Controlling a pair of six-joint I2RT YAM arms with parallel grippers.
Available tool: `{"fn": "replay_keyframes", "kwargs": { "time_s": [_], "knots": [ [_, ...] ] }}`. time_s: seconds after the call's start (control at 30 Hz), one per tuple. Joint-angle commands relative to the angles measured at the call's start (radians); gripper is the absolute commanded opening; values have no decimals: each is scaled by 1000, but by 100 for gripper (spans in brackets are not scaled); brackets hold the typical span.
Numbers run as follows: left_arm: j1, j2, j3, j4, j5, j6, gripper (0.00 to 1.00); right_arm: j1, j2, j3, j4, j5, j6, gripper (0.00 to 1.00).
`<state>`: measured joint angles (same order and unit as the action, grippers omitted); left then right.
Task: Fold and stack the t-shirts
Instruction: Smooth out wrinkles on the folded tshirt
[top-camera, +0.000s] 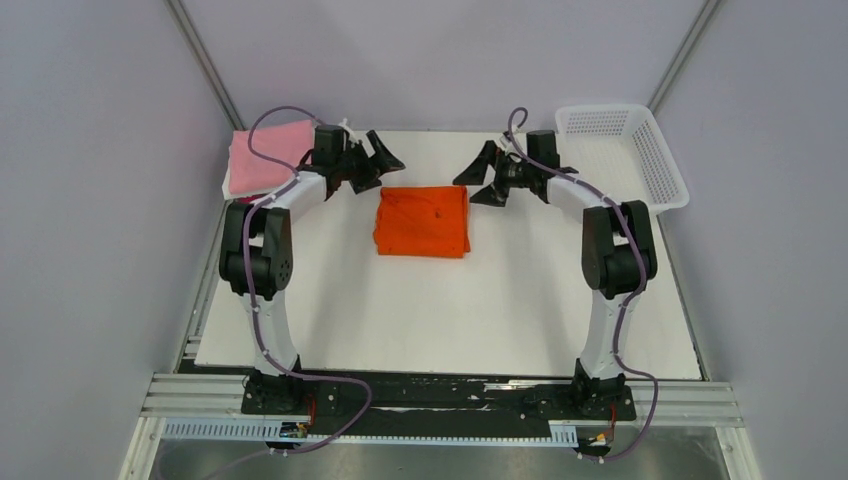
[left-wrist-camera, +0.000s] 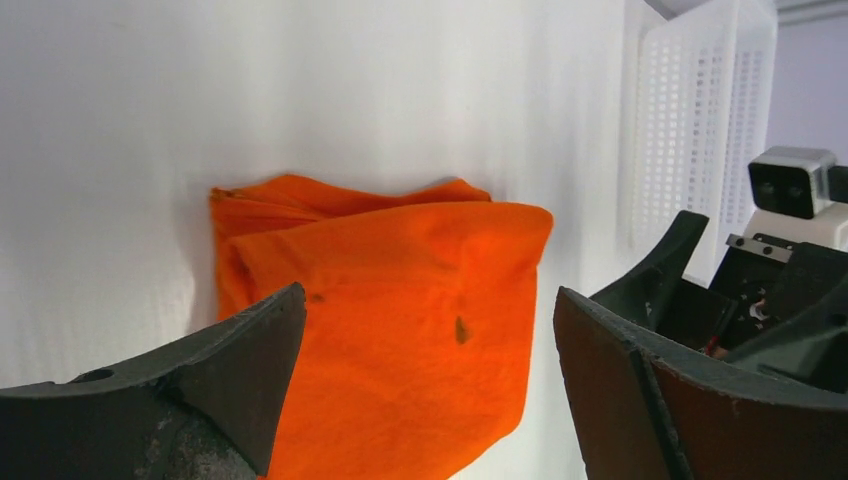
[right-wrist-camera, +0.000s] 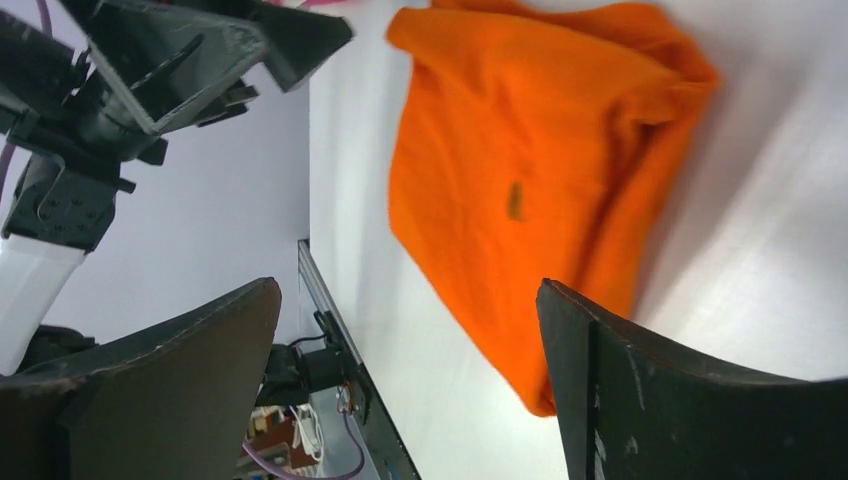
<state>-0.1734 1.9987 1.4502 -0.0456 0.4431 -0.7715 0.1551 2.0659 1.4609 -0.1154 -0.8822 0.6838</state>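
The orange t-shirt (top-camera: 422, 221) lies folded into a rectangle on the white table, mid-back. It also shows in the left wrist view (left-wrist-camera: 400, 320) and the right wrist view (right-wrist-camera: 530, 160), with small dark specks. A folded pink t-shirt (top-camera: 262, 155) lies at the back left corner, on other folded cloth. My left gripper (top-camera: 380, 160) is open and empty, just left of the orange shirt's far edge (left-wrist-camera: 430, 370). My right gripper (top-camera: 480, 175) is open and empty, just right of the shirt (right-wrist-camera: 410, 360). Both hover above the table.
A white plastic mesh basket (top-camera: 655, 150) stands at the back right corner and shows in the left wrist view (left-wrist-camera: 700, 110). The white table top (top-camera: 450, 310) reaches to the arm bases at the near edge. Grey walls close in both sides.
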Motion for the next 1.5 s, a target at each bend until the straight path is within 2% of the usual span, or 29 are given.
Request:
{"fn": "replay_keyframes", "kwargs": {
  "time_s": [0.0,0.17,0.33,0.47,0.57,0.67,0.8,0.9,1.0,1.23,1.33,1.47],
  "knots": [
    [-39,-2,38,-21,26,11,100,69,-27,51,39,-25,6,100],
    [-40,109,92,5,54,-24,100,78,132,186,90,-30,98,100],
    [-39,239,199,-43,4,-19,100,55,292,333,91,-10,150,100],
    [-32,327,275,-112,7,-16,100,31,382,372,91,0,182,100],
    [-28,324,254,-137,4,-8,100,31,420,367,91,11,177,100],
    [-26,258,171,-132,-40,4,100,28,437,367,88,1,182,100],
    [-26,183,169,-161,-66,52,100,28,368,372,66,-8,145,100],
    [-26,132,217,-211,-73,88,100,31,252,352,31,13,92,100],
    [-38,18,174,-202,-51,107,100,45,120,293,-6,41,32,100],
    [-91,-223,-141,-98,-23,84,100,127,-115,32,-4,88,8,100],
    [-119,-259,-272,-53,-11,57,100,166,-163,-80,39,71,35,100],
    [-124,-262,-365,-3,-3,39,100,179,-156,-193,139,54,95,100]
  ]
}}
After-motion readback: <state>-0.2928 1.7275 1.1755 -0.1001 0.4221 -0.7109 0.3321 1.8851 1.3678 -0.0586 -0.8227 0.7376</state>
